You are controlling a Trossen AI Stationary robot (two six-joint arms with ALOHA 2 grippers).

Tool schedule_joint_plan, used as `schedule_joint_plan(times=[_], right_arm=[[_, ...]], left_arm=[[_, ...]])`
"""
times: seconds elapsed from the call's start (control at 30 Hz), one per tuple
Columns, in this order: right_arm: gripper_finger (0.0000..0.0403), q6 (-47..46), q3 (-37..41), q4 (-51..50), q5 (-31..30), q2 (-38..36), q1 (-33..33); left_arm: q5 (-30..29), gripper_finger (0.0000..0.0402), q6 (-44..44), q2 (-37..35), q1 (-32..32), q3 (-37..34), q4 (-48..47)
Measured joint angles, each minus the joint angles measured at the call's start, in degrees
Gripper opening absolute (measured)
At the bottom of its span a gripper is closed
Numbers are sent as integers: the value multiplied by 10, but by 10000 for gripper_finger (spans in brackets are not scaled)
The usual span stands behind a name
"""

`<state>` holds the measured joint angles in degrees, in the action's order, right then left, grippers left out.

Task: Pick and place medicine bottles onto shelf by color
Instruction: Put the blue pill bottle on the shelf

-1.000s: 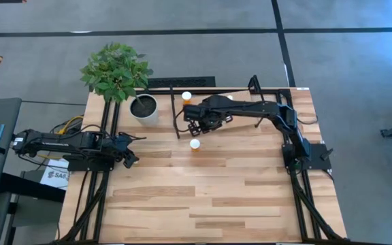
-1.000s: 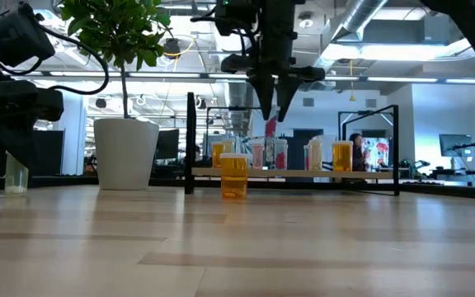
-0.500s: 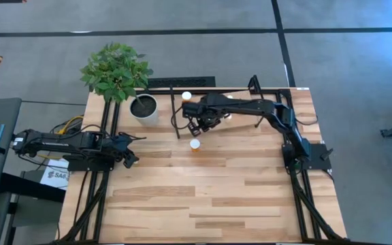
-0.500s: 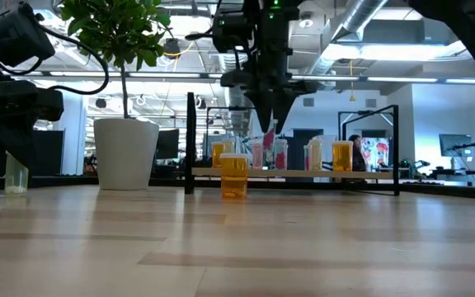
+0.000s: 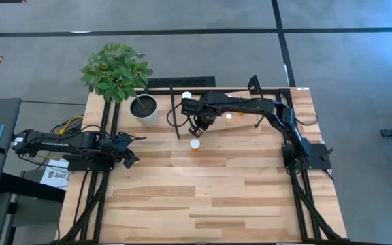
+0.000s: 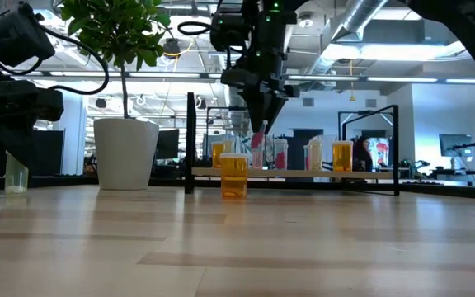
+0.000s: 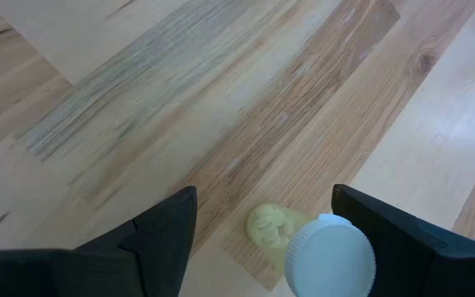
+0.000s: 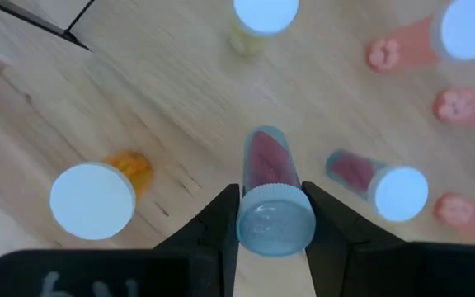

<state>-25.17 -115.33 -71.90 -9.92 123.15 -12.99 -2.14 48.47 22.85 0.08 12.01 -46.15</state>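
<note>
High view shows the right hand (image 5: 197, 127) over the shelf's (image 5: 240, 122) left end, clamped on a pinkish-red bottle (image 8: 265, 177) held above it. An orange bottle (image 5: 194, 144) stands just nearer on the counter (image 5: 203, 197). The left hand (image 5: 131, 158), fingers apart around a pale bottle (image 7: 330, 256), waits at the counter's left edge.

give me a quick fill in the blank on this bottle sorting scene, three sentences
1. The right gripper is shut on a bottle whose body is ____.
2. The left gripper is open above a pale bottle with a ____ cap.
3. On the table in front of the shelf stands one ____ bottle beside the white plant pot's side of the table.

Missing words: pinkish-red; white; orange
</note>
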Motion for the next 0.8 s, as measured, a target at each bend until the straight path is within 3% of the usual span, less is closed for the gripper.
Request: schedule_joint_plan(times=[0.8], right_arm=[[128, 37, 2, 7, 25, 38, -34]], left_arm=[[0, 267, 0, 0, 0, 0, 0]])
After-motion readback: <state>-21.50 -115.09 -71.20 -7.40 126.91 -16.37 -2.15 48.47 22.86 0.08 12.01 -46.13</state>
